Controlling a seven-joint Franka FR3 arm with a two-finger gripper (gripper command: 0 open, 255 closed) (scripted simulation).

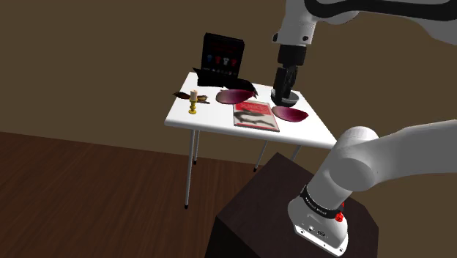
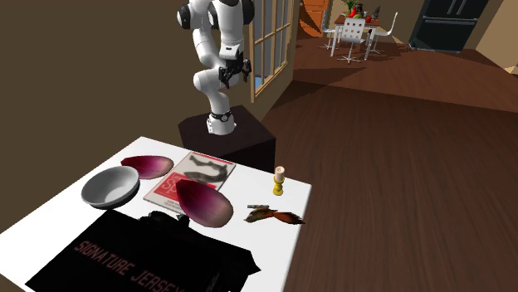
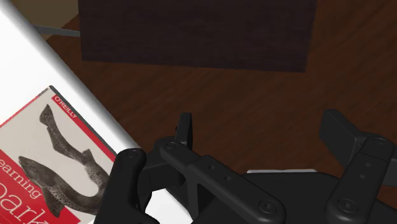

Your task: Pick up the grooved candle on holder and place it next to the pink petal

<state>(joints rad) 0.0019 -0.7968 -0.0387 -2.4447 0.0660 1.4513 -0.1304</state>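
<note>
Two black fingers point(image 3: 338, 133) of the pincer point(image 1: 283, 88) stand spread, clasping nothing, above the floor, off the edge of the white worktop point(image 2: 50, 217). Well apart from the pincer, past a book point(image 3: 44, 159) cut off beside it, stands the candle on holder point(image 1: 193, 101), its grooves too small to make out. One pink petal point(image 1: 289, 113) lies near the pincer, a second petal point(image 1: 234, 96) nearer the candle.

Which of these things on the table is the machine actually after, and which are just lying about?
Part of the job:
candle on holder
pink petal
darker petal (I cannot tell which of the two petals is meant)

Just lying about:
book
bowl
black box
brown leaf-like thing
</note>
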